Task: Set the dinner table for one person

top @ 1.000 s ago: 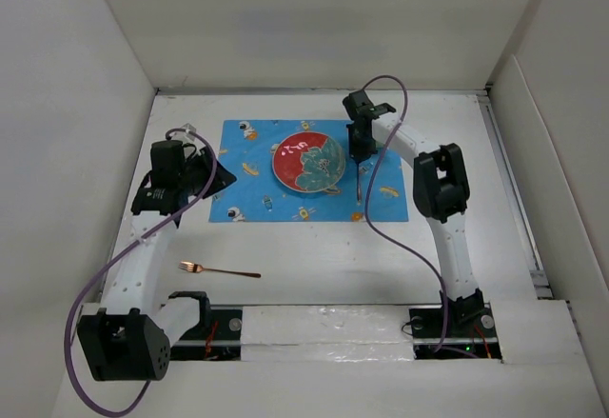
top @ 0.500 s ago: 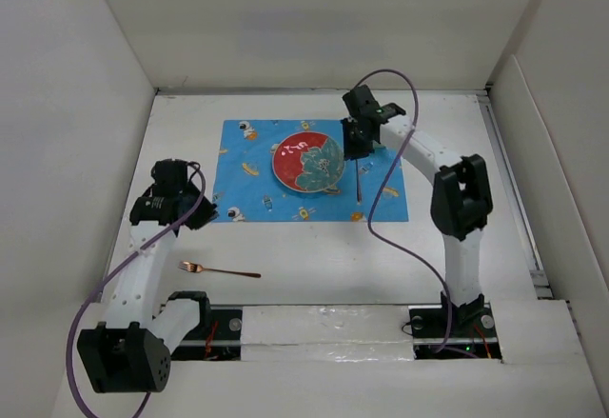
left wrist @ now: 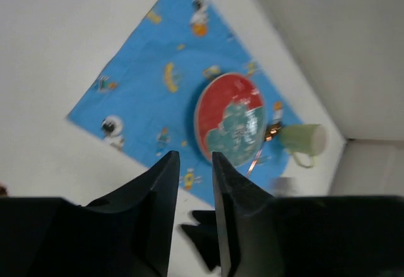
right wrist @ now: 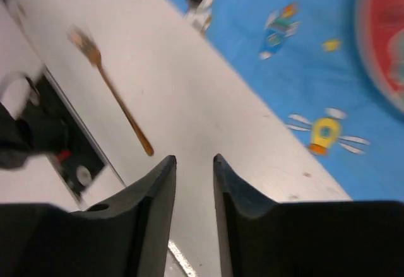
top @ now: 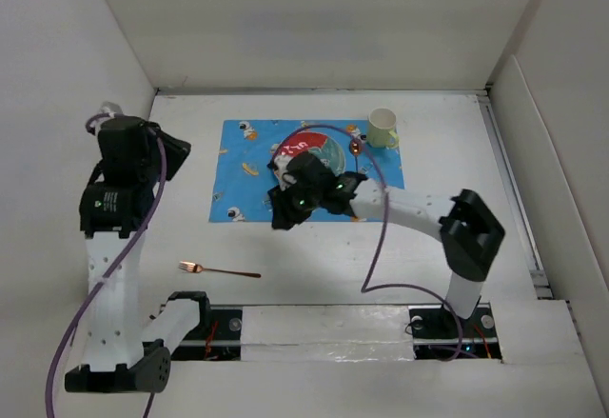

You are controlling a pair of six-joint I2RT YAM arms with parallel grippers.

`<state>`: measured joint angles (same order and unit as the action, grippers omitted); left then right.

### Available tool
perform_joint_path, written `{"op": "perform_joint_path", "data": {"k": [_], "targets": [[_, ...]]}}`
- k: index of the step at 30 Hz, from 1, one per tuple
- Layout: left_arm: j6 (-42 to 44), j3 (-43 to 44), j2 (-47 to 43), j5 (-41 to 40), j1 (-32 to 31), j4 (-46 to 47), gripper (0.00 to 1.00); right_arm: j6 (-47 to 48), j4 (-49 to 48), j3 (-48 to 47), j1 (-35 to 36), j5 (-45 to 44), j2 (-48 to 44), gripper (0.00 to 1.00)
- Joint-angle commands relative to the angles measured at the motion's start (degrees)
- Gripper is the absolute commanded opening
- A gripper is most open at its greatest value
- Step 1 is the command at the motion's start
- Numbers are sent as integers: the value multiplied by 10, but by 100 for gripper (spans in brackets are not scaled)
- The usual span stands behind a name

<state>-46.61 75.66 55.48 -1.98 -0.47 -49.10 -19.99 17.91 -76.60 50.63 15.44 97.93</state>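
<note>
The dinner table [top: 314, 256] is a white tabletop with a blue astronaut mat [top: 243, 166] on it. On the mat lies a red and teal plate [top: 324, 149], partly hidden by my right arm. A copper utensil [left wrist: 260, 151] lies along its right side. A pale green cup [top: 383, 128] stands at the mat's back right corner. A copper fork [top: 219, 269] lies on the table in front of the mat. My right gripper [top: 281, 216] hovers open over the mat's front edge, holding nothing. My left gripper [top: 176, 147] is raised high at the left, open and holding nothing.
White walls close in the table on the left, back and right. The arm bases and a rail [top: 324, 328] run along the near edge. In the right wrist view the fork [right wrist: 113, 94] lies left of my fingertips [right wrist: 165, 163].
My right arm swung from beside the plate across to the mat's front edge. My left arm rose up and back to the left. The green cup now shows.
</note>
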Motion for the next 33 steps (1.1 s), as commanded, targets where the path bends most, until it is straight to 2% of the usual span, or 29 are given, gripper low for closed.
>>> {"op": "perform_joint_path", "data": {"k": [1, 4, 6, 13, 20, 25, 26, 27, 29, 30, 31, 33], "targets": [[20, 104, 5, 3, 4, 9, 27, 49, -33, -69, 65, 9, 57, 48], [43, 161, -2, 16, 4, -7, 32, 87, -26, -144, 115, -8, 137, 59], [55, 174, -13, 16, 4, -13, 33, 105, -8, -181, 150, -36, 195, 60], [69, 173, -59, 99, 4, -25, 37, 153, 14, -305, 226, -129, 318, 61], [92, 157, -69, 124, 4, -26, 37, 159, 22, -371, 250, -151, 397, 62], [97, 144, -71, 152, 4, -23, 36, 158, 4, -411, 271, -228, 447, 60], [97, 143, -72, 154, 4, -23, 36, 158, 5, -416, 278, -244, 460, 57], [99, 144, -74, 157, 4, -25, 36, 156, 4, -418, 285, -271, 466, 42], [100, 144, -75, 158, -1, -24, 36, 152, -3, -408, 291, -312, 471, 28], [100, 144, -75, 158, -1, -24, 36, 152, -3, -404, 291, -323, 471, 9], [100, 146, -76, 157, -1, -24, 36, 144, -2, -396, 291, -336, 469, 0], [102, 148, -75, 153, -1, -22, 36, 131, 8, -391, 286, -361, 459, 0]]}}
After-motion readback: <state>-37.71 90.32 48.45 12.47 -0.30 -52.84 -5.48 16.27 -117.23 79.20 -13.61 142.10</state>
